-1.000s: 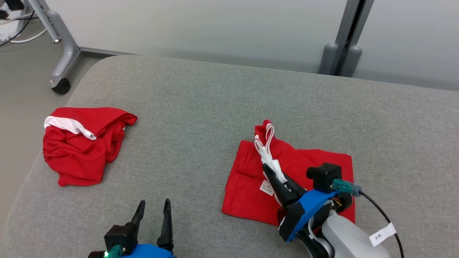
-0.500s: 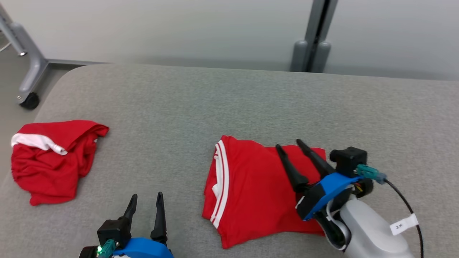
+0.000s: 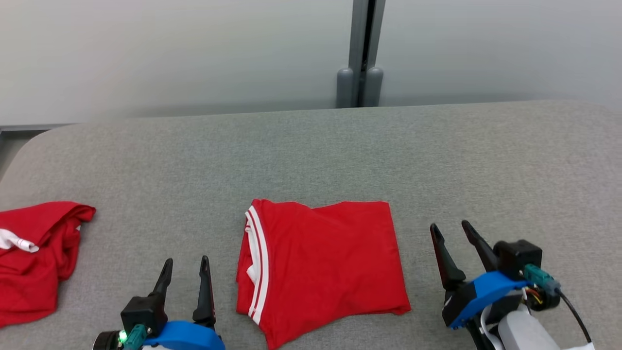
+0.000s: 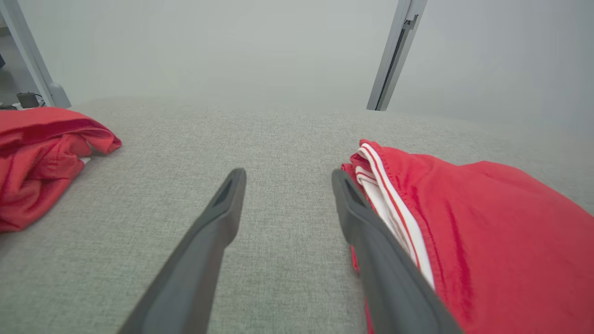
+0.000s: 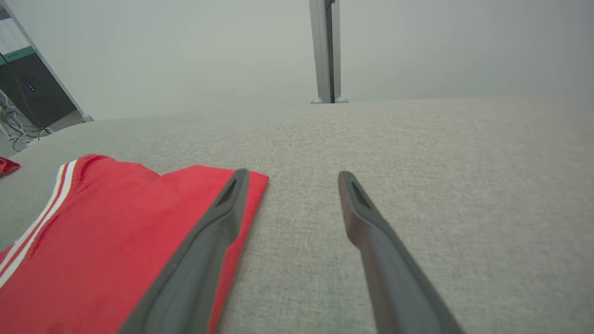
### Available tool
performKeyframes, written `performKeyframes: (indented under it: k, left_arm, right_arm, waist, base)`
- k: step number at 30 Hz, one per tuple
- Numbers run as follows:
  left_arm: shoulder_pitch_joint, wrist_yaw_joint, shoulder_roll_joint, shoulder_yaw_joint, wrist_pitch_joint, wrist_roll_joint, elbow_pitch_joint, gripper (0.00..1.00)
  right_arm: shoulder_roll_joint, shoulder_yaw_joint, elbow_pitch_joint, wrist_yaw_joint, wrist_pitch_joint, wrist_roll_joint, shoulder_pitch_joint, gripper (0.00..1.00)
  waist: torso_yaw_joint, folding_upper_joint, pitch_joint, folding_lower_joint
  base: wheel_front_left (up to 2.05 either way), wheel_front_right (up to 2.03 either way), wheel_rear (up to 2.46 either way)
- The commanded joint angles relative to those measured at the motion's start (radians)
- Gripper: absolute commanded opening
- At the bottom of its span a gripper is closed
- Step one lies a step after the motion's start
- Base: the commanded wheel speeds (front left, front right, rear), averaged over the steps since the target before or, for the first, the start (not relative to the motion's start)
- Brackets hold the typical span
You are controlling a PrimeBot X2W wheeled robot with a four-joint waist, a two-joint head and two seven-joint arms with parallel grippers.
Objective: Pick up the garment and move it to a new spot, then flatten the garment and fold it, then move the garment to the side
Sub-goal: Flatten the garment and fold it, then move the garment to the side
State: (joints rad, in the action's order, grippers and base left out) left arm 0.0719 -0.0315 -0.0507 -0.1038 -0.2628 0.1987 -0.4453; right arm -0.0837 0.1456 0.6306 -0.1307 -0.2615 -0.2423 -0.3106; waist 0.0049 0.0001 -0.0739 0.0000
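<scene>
The garment (image 3: 325, 265) is red with white stripes along its left edge and lies folded into a flat rectangle on the grey padded table (image 3: 311, 155). It also shows in the left wrist view (image 4: 487, 232) and the right wrist view (image 5: 106, 241). My left gripper (image 3: 184, 265) stands open at the bottom left, just left of the striped edge, with nothing in it (image 4: 285, 178). Right of the garment, my right gripper (image 3: 449, 228) is open and empty too, its fingertips (image 5: 291, 178) above bare table beside the garment's right edge.
A second red garment (image 3: 34, 257) with white trim lies crumpled at the table's left edge (image 4: 41, 153). A grey post (image 3: 360, 53) stands behind the table against the pale wall. Bare table stretches to the right and the back.
My right gripper has let go of the garment's white-trimmed part, opened, and drawn back to the right. The fold now lies flat. The head camera has swung to the right.
</scene>
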Motion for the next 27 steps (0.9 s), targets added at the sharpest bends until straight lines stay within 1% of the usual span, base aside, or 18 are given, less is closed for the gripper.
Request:
performKeyframes:
  k: [1,7,13,21,27]
  left_arm:
    - [-0.014,0.005,0.000,0.005,-0.003,-0.006,0.006,1.00]
    - [-0.062,0.013,0.000,0.000,-0.003,0.008,0.020,1.00]
    - [-0.091,0.020,0.000,-0.011,-0.003,0.019,0.027,1.00]
    - [-0.073,0.014,0.000,-0.031,-0.003,0.026,0.023,1.00]
    - [-0.050,0.007,0.000,-0.056,-0.003,0.031,0.012,1.00]
  right_arm:
    - [0.009,-0.016,-0.002,0.000,-0.004,0.011,0.027,1.00]
    - [0.028,-0.063,0.003,0.000,-0.005,0.058,0.093,1.00]
    - [0.033,-0.062,0.006,0.000,-0.005,0.065,0.122,1.00]
    - [0.033,-0.016,0.019,0.000,-0.005,0.019,0.099,1.00]
    - [0.033,0.045,0.070,0.000,-0.005,-0.018,0.015,1.00]
  waist:
    - [-0.015,-0.0001,0.014,0.0000]
    - [-0.039,-0.0001,0.044,0.0000]
    - [-0.044,-0.0001,0.056,0.0000]
    - [-0.025,-0.0001,0.041,0.0000]
    - [0.016,-0.0001,0.000,0.0000]
  base:
    - [0.00,0.00,0.00]
    - [0.00,0.00,0.00]
    - [0.00,0.00,0.00]
    - [0.00,0.00,0.00]
    - [0.00,0.00,0.00]
